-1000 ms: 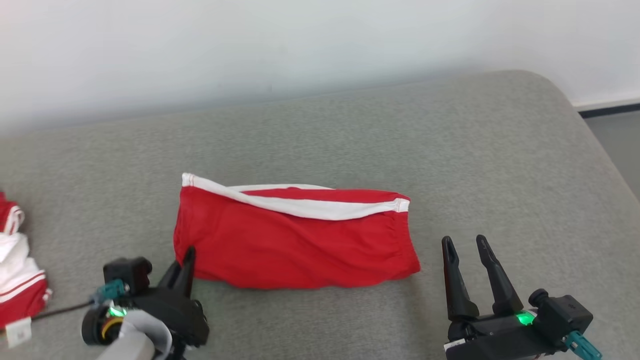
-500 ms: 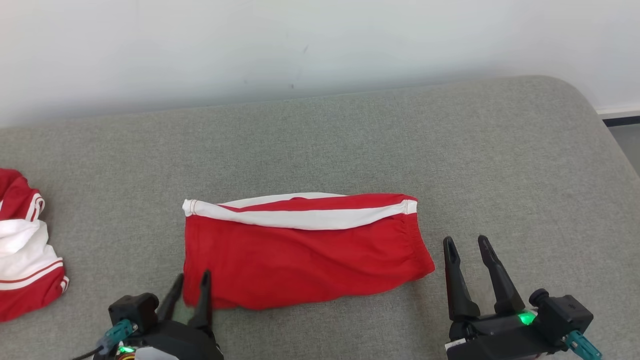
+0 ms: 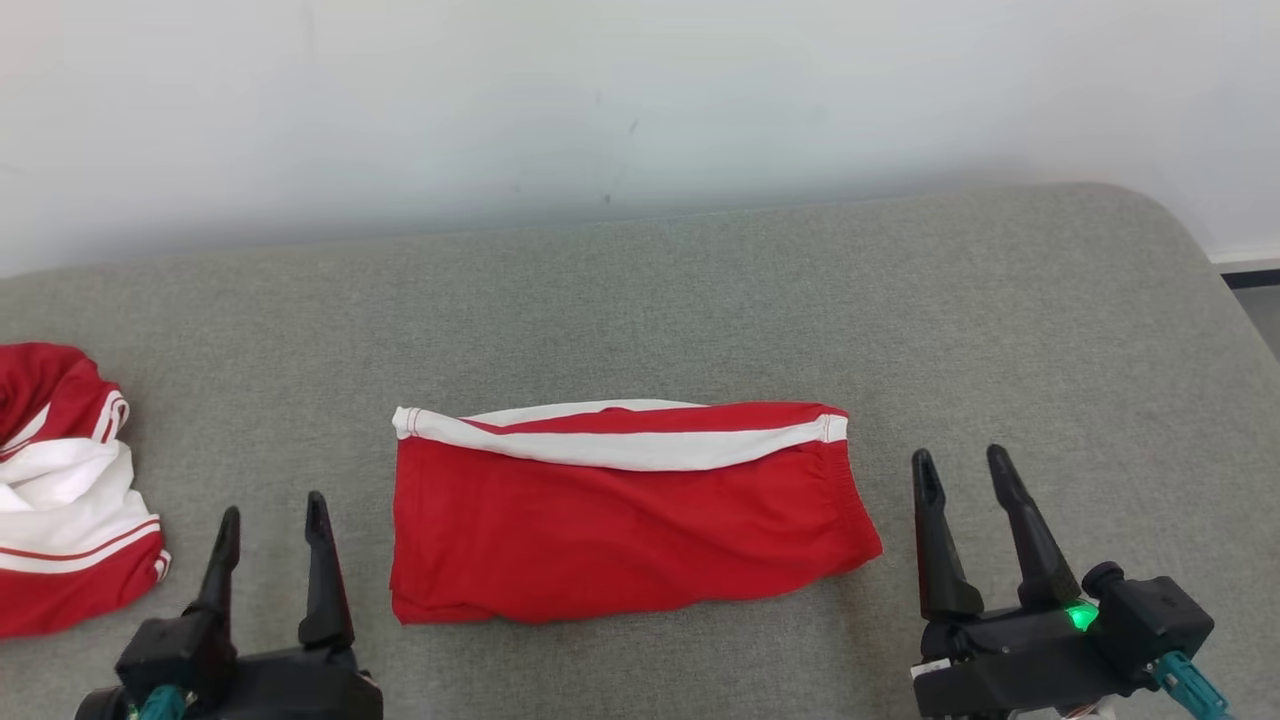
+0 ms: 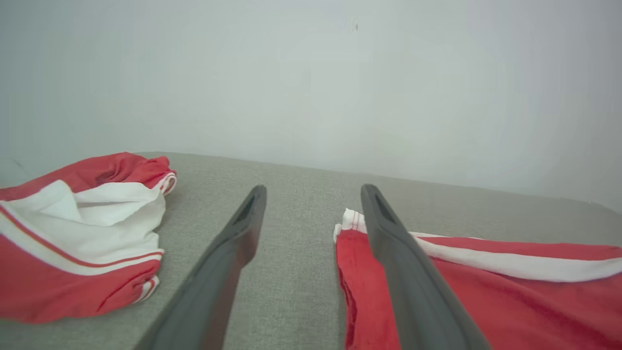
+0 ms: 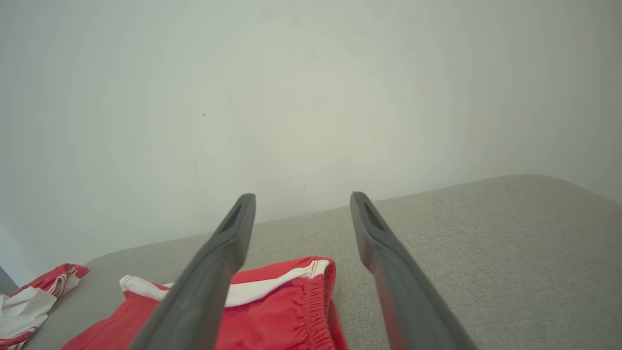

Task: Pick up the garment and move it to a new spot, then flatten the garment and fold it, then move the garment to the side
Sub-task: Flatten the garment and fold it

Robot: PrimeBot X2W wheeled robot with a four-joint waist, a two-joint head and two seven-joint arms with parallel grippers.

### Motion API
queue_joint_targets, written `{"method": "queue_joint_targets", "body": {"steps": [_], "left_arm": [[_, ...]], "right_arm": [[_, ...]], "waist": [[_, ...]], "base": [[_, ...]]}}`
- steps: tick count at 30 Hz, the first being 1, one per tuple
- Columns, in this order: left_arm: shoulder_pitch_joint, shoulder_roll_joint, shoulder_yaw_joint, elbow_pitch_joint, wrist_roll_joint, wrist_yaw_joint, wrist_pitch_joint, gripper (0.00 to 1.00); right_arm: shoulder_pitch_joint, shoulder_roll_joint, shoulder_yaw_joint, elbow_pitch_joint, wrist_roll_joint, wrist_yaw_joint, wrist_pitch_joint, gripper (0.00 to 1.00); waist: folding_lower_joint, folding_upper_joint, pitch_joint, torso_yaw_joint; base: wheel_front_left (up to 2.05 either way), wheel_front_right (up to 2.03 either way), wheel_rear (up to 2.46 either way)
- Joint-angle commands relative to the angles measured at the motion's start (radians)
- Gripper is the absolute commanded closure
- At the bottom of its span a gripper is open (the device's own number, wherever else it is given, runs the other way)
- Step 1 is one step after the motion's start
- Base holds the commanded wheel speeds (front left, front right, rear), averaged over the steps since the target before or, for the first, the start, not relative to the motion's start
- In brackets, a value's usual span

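The garment (image 3: 620, 515) is a pair of red shorts with a white stripe along its far edge, lying folded into a flat rectangle in the middle of the grey cushion (image 3: 700, 300). My left gripper (image 3: 272, 515) stands open just left of its near left corner, apart from the cloth, nothing between the fingers. In the left wrist view the garment (image 4: 486, 291) lies to the right of my open left gripper (image 4: 311, 194). My right gripper (image 3: 960, 465) is open beside the garment's right end, empty. In the right wrist view the garment (image 5: 272, 311) lies at the lower left.
A second red and white garment (image 3: 60, 500) lies bunched at the left edge of the cushion, also in the left wrist view (image 4: 77, 228). A pale wall (image 3: 600, 100) rises behind. The cushion's rounded right corner (image 3: 1180, 240) drops off to the floor.
My left gripper let go of the garment's near left corner, opened, and drew back to the left. The head view shifted, so the whole scene sits lower and further right.
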Motion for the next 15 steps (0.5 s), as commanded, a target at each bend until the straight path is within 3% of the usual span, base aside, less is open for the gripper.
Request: {"method": "queue_joint_targets", "body": {"steps": [1,6,15], "left_arm": [[0.025,-0.005,0.017,-0.015,0.041,0.0,-0.003,0.0],[0.074,-0.027,0.084,-0.064,0.171,-0.018,-0.003,0.0],[0.166,-0.078,0.172,-0.097,0.285,-0.11,-0.003,0.0]], "right_arm": [[-0.001,0.001,-0.01,-0.006,-0.016,-0.002,-0.001,0.0],[0.005,0.002,-0.039,-0.017,-0.044,-0.002,-0.001,0.0],[0.038,0.001,-0.071,-0.003,-0.062,-0.002,0.0,0.0]], "waist": [[0.0,-0.0001,-0.004,0.006],[0.0,-0.0001,-0.006,0.014],[0.0,-0.0001,0.006,0.033]], "base": [[0.0,0.0,0.0],[0.0,0.0,0.0],[0.0,0.0,0.0]]}}
